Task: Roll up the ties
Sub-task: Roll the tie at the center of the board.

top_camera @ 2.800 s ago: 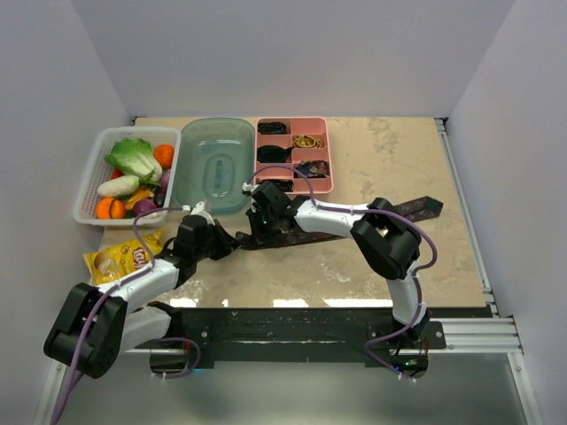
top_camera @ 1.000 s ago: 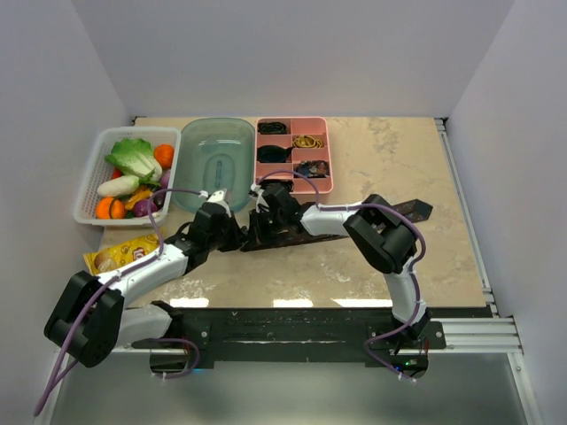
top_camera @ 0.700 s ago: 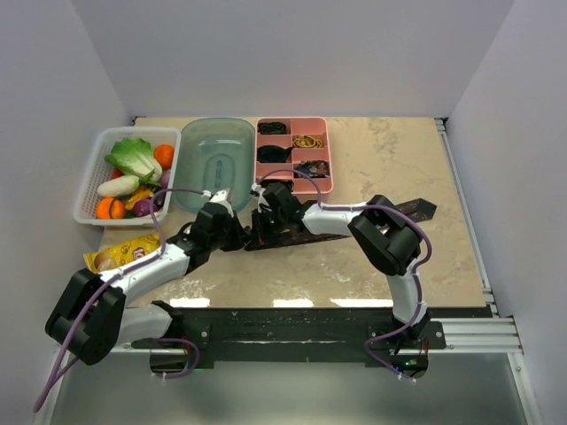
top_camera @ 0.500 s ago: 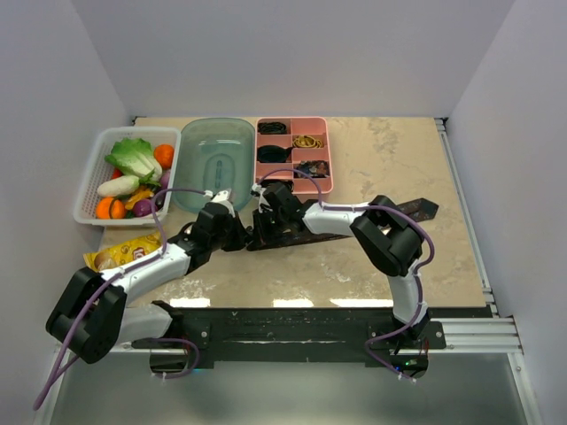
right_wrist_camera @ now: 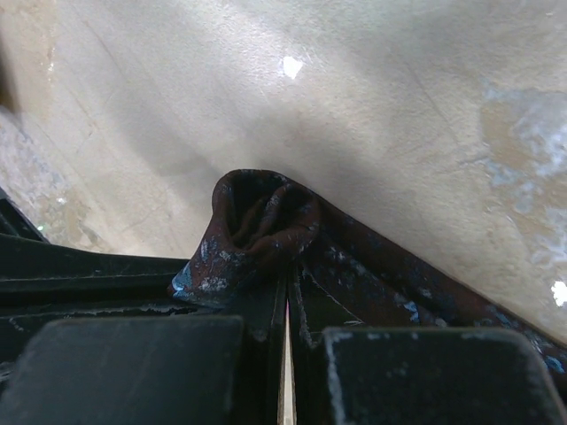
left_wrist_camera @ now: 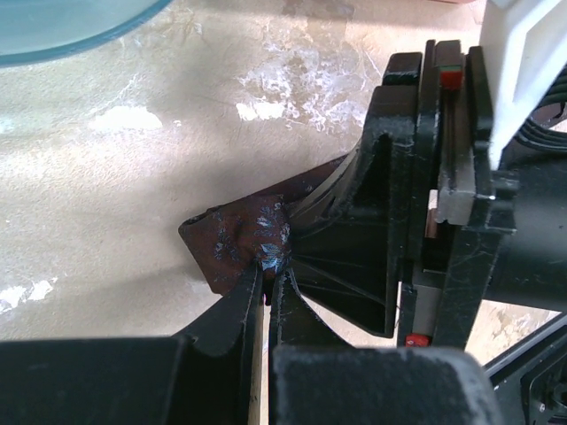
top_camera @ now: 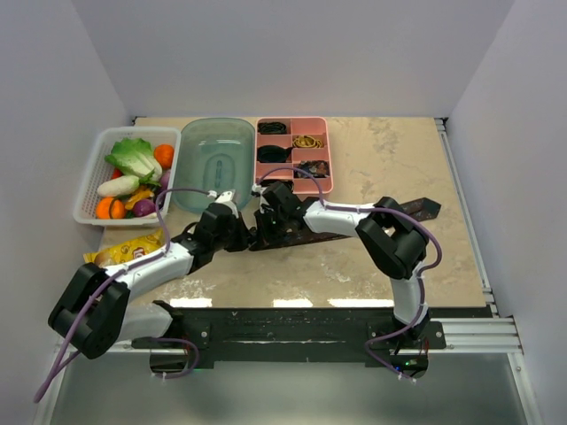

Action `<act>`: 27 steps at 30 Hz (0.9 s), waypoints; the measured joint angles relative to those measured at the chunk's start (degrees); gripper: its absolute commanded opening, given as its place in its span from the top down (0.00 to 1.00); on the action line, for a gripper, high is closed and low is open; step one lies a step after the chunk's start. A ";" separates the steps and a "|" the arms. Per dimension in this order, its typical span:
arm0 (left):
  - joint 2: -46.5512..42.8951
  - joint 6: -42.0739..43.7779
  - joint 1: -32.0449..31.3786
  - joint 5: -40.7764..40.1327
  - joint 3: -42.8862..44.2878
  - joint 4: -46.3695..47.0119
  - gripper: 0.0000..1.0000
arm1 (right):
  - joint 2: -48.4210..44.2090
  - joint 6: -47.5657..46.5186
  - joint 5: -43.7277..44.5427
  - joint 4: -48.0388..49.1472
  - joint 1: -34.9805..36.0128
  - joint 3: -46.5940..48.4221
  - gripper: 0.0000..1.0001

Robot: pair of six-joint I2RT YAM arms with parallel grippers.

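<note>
A brown-maroon speckled tie (top_camera: 341, 227) lies across the table middle, its wide pointed end (top_camera: 423, 209) at the right. Its narrow left end is curled into a small roll (right_wrist_camera: 261, 221). My right gripper (top_camera: 266, 232) is shut on that roll, which bulges just past its fingertips (right_wrist_camera: 285, 282). My left gripper (top_camera: 246, 237) meets it from the left and is shut on the same tie end (left_wrist_camera: 252, 237), its tips (left_wrist_camera: 268, 279) pinching the fabric. The right gripper's black body (left_wrist_camera: 416, 212) fills the right side of the left wrist view. Black ties lie coiled in the pink tray (top_camera: 275, 153).
A pink divided tray (top_camera: 327, 150) stands at the back centre, a clear teal tub (top_camera: 213, 164) to its left, and a white basket of toy vegetables (top_camera: 89, 177) at the far left. A yellow chips bag (top_camera: 120, 255) lies under the left arm.
My left gripper has moved slightly right at the tie's narrow end and now meets the right gripper there. The right gripper and tie have shifted slightly right.
</note>
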 measured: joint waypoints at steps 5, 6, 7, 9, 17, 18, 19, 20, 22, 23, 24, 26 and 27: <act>1.05 0.02 -0.83 -0.07 1.01 -0.09 1.00 | -1.20 -1.01 2.05 -2.43 0.04 0.07 1.00; 1.25 0.02 -0.98 -0.07 1.20 -0.13 1.00 | -1.46 -1.14 2.47 -2.82 0.04 0.07 1.00; 1.57 0.02 -1.14 -0.09 1.51 -0.20 1.00 | -1.86 -1.33 2.93 -3.30 0.04 0.07 1.00; 2.23 0.02 -1.36 -0.09 2.05 -0.37 1.00 | -2.71 -1.68 4.04 -4.09 0.04 0.07 1.00; 5.95 0.02 -2.25 -0.28 4.74 -1.11 1.00 | -5.20 -3.34 8.76 -6.54 0.07 0.07 1.00; 6.38 0.02 -2.43 -0.28 5.05 -1.16 1.00 | -5.38 -3.65 9.31 -6.84 0.07 0.07 1.00; 6.71 0.02 -2.54 -0.28 5.29 -1.18 1.00 | -5.49 -3.89 10.01 -6.99 0.07 0.07 1.00; 7.10 0.02 -2.73 -0.31 5.60 -1.27 1.00 | -5.51 -4.09 10.45 -7.19 0.09 0.07 1.00; 7.98 0.02 -3.10 -0.28 6.29 -1.40 1.00 | -5.53 -4.55 11.58 -7.80 0.09 0.07 1.00; 8.46 0.02 -3.30 -0.28 6.69 -1.44 1.00 | -5.55 -4.72 11.91 -8.17 0.07 0.07 1.00; 8.98 0.02 -3.48 -0.28 7.08 -1.51 1.00 | -5.57 -4.83 12.22 -8.46 0.07 0.07 1.00; 10.01 0.02 -3.78 -0.26 7.78 -1.55 1.00 | -5.81 -4.98 13.14 -8.98 0.04 0.07 1.00; 10.62 0.02 -3.96 -0.26 8.11 -1.53 1.00 | -6.03 -5.11 13.46 -9.27 0.02 0.07 1.00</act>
